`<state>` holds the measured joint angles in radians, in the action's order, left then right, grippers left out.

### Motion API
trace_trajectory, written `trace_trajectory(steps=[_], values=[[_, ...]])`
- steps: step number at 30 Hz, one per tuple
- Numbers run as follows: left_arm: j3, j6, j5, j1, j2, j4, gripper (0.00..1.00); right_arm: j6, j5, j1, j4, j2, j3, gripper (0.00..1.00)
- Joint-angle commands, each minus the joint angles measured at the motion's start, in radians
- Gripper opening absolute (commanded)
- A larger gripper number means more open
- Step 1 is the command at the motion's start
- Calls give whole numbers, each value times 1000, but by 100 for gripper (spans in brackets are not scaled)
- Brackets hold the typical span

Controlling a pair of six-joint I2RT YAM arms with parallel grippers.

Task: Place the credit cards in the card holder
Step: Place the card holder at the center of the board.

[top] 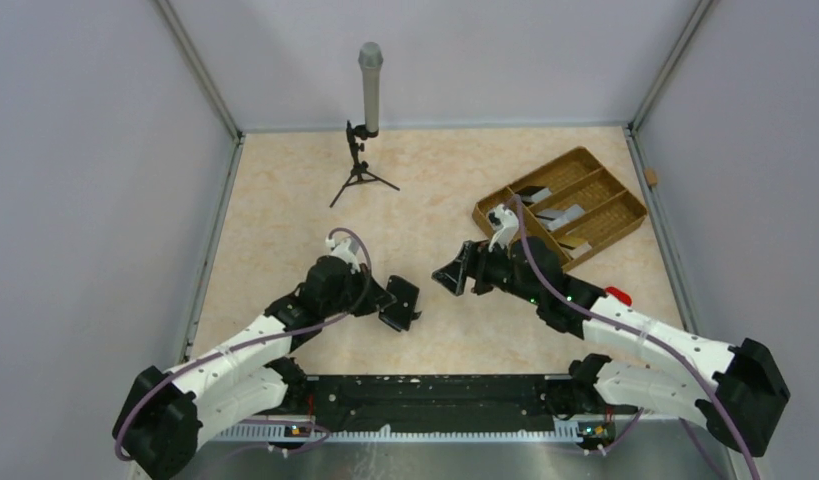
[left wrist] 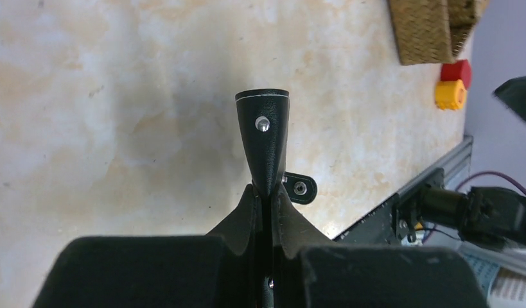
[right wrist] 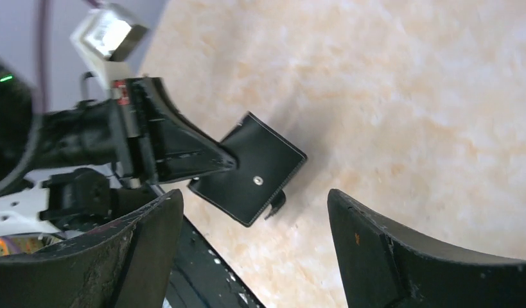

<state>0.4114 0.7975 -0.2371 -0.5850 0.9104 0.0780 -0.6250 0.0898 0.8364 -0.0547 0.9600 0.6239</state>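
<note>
My left hand [left wrist: 265, 196] clamps the closed wallet [left wrist: 263, 128]; my right hand [top: 453, 276], spread and empty, faces it. Cards [top: 565, 213] seemingly lie in the tray [top: 583, 153] behind that hand.

Soft, even overhead light; the wallet [right wrist: 260, 170] throws a faint shadow on the table [right wrist: 408, 96]; my right fingers [right wrist: 401, 256] blur up close.
</note>
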Motion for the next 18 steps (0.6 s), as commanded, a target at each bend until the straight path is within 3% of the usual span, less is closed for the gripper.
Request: trace_trajectory(steps=[1, 8, 18], values=[[-58, 218, 301, -124, -32, -176, 0, -205, -158, 49, 4, 46, -53, 81], [-123, 322, 412, -212, 13, -234, 0, -344, -149, 100, -116, 148, -130, 72], [-162, 372, 434, -246, 55, -288, 0, -359, -137, 138, -202, 337, -113, 65]])
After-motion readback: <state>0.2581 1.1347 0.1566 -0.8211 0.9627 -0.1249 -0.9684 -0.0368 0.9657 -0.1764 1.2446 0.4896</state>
